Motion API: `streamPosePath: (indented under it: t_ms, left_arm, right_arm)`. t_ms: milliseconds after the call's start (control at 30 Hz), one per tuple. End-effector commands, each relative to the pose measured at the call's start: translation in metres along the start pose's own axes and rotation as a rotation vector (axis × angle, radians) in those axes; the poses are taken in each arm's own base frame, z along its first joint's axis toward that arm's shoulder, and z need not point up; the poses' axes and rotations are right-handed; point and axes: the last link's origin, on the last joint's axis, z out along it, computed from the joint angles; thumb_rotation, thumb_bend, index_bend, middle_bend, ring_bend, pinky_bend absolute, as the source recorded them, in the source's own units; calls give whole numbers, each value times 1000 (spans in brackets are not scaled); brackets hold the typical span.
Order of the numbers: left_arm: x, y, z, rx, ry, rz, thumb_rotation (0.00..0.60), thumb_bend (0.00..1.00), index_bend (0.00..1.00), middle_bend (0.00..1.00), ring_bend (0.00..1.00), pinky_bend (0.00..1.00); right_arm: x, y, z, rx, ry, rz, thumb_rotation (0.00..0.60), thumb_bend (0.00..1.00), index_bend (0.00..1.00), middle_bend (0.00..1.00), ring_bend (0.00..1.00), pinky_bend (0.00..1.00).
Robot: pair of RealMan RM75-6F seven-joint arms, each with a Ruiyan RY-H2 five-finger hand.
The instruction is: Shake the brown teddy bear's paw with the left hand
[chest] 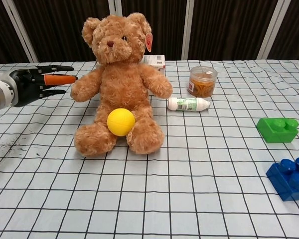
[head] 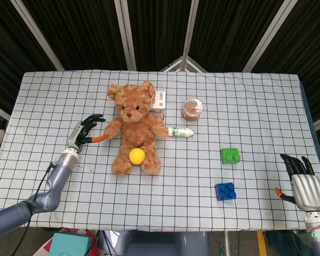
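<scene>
A: Bear (head: 134,128) sits up in the middle of the checked table (head: 256,106). A yellow ball (head: 137,155) rests between its legs.

B: Where is the left hand (head: 84,132)?

A: Just beside the bear, on the side of the paw (chest: 79,91) that sticks out toward it. Its fingers are spread apart and hold nothing. The orange thumb (chest: 59,78) points at the paw and its tip is very close. I cannot tell if it touches.

B: And the right hand (head: 303,182)?

A: Far from the bear, at the table's edge. Its dark fingers (head: 296,165) point up and stand a little apart, with nothing in them. Only the head view shows it.

B: What else is near the bear?

A: A small box (head: 159,101) right behind its shoulder. A little white bottle (head: 181,132) lies just past its other paw. A jar (head: 192,109) with brown stuff stands behind that bottle. A green block (head: 230,155) and a blue block (head: 224,190) sit well apart from the bear, toward the right hand.
</scene>
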Motion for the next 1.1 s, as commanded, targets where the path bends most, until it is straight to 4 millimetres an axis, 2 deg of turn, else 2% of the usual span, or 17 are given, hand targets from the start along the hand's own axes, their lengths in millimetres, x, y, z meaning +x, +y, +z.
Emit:
streamPosePath:
  t_ms: [33, 267, 600, 1100]
  left_arm:
    - [-7, -1, 4, -7, 14, 8, 600, 206, 245, 261, 0, 79]
    - [-16, -6, 8, 14, 21, 20, 600, 206, 265, 286, 0, 79]
    - [-17, -16, 15, 37, 62, 32, 600, 206, 282, 322, 5, 79]
    - [-28, -9, 21, 32, 46, 65, 600, 256, 336, 367, 5, 79]
  right_arm:
    - [0, 1, 0, -3, -1, 1, 600, 209, 9, 137, 128, 49]
    - [1, 3, 0, -5, 0, 10, 600, 209, 8, 136, 128, 49]
    - [1, 4, 0, -7, 0, 14, 600, 209, 8, 136, 128, 49]
    - [0, 4, 0, -8, -3, 14, 600, 209, 8, 136, 128, 49]
